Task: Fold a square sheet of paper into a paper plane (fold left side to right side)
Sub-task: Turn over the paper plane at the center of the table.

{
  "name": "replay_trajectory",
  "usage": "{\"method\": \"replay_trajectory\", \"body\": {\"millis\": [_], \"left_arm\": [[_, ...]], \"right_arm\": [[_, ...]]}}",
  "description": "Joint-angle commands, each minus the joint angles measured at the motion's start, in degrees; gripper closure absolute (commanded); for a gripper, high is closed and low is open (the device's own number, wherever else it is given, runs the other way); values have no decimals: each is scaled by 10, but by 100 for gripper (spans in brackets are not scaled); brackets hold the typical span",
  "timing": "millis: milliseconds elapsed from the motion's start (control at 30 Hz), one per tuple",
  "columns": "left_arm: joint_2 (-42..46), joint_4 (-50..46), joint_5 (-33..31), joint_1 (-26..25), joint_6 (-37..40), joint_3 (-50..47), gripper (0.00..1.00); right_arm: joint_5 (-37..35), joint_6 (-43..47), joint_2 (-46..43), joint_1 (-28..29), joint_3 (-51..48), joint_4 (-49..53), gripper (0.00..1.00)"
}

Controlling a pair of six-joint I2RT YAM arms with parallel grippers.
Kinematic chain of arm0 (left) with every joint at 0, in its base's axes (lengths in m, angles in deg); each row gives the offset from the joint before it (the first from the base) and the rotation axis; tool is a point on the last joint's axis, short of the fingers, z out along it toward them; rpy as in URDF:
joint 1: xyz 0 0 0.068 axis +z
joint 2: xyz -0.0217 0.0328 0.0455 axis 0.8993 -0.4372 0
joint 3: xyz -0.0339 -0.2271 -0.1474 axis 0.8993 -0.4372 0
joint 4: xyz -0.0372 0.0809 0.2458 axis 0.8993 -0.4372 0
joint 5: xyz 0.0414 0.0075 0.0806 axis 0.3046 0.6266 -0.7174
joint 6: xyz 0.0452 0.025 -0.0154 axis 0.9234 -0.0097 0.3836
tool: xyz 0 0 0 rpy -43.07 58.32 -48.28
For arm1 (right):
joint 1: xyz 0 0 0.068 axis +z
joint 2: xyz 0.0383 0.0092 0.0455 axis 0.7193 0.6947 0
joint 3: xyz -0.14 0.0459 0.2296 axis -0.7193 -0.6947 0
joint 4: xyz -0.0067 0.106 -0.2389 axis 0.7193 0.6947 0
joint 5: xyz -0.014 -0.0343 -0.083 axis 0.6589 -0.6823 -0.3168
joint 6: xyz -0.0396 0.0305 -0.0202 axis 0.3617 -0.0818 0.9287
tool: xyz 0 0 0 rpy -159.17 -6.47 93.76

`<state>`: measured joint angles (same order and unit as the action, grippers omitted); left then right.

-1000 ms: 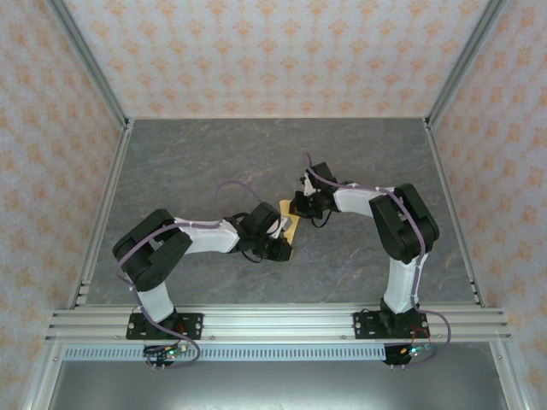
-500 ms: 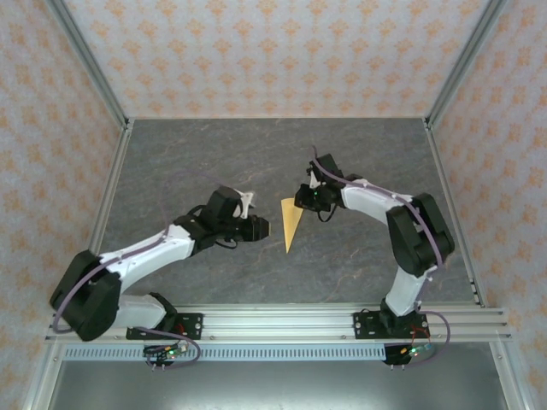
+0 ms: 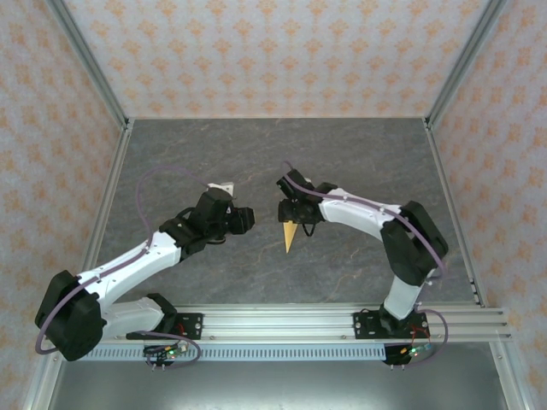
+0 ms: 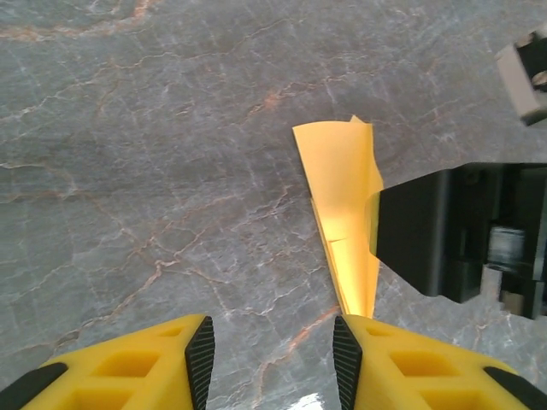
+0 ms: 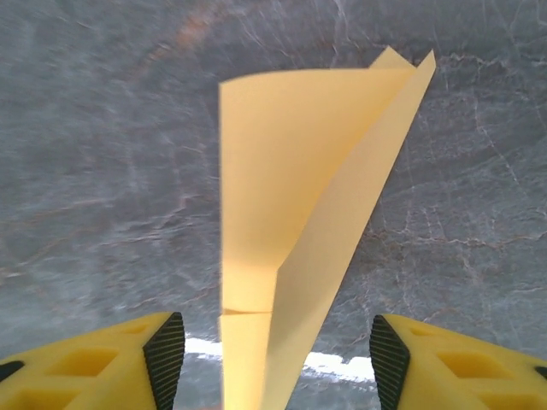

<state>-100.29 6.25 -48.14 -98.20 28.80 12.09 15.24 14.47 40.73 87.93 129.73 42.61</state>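
Observation:
The square sheet of paper (image 3: pixel 290 235) is yellow-orange and lies on the table folded into a narrow dart, its sharp tip toward the near edge. In the right wrist view the paper (image 5: pixel 282 171) has one long flap lifted off the layer below. My right gripper (image 3: pixel 292 215) hangs over the wide end, open. The paper passes between its jaws (image 5: pixel 278 359) with a gap on each side. My left gripper (image 3: pixel 249 219) is open and empty to the left of the paper. In the left wrist view the paper (image 4: pixel 342 188) ends beside the right finger (image 4: pixel 346 354).
The grey marbled table (image 3: pixel 214 154) is bounded by aluminium frame rails (image 3: pixel 273 320) at the near edge and at both sides. Patterned walls enclose it. In the left wrist view the right arm's black gripper body (image 4: pixel 453 231) sits against the paper's right side.
Both grippers left the paper and opened. The left arm drew back to the left. The right gripper shifted left over the paper's wide end. The paper lies freed on the table.

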Motion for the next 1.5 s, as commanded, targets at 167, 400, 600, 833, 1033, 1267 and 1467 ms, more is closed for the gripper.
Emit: {"method": "replay_trajectory", "body": {"millis": [167, 400, 600, 833, 1033, 1267, 1467], "left_arm": [[33, -33, -55, -1, 4, 1, 56], [48, -48, -67, -1, 7, 4, 55], [60, -59, -81, -1, 6, 4, 52], [60, -60, -79, -1, -2, 3, 51], [57, -59, -81, -1, -1, 5, 49], [70, -31, -77, -1, -1, -9, 38], [93, -20, -96, -1, -11, -24, 26]], "right_arm": [[-21, -14, -12, 4, 2, 26, 97], [91, 6, -136, 1, -88, -101, 100], [221, -50, -184, -58, -242, -303, 100], [226, -45, -172, -122, -321, -348, 100], [149, 12, -215, -126, -290, -203, 70], [44, 55, -257, -56, -197, -8, 55], [63, 61, -193, -6, -165, 20, 45]]}}
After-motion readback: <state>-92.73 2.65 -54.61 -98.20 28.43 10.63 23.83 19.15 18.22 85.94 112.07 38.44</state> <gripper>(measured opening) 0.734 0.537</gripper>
